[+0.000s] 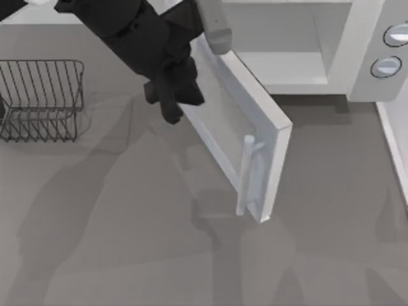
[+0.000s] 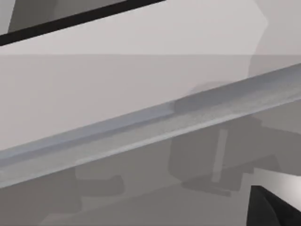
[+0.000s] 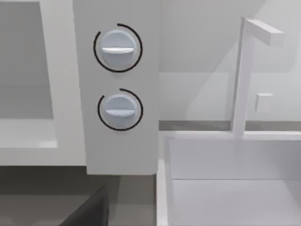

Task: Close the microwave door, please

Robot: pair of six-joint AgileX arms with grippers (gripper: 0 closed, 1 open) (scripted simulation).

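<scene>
One microwave door (image 1: 239, 137), half-open; left gripper (image 1: 171, 95) near its outer face, finger state indiscernible. Step: approaching. Next: swing shut.

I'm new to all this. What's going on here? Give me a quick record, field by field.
Door state: the microwave door hangs open, swung out over the table
Door handle: pale bar near its free edge
Left arm: left gripper at the door's outer face, near the hinge side
Microwave body: cavity open; two round knobs
Other item: wire rack at the table's left
Task status: door not yet shut
</scene>
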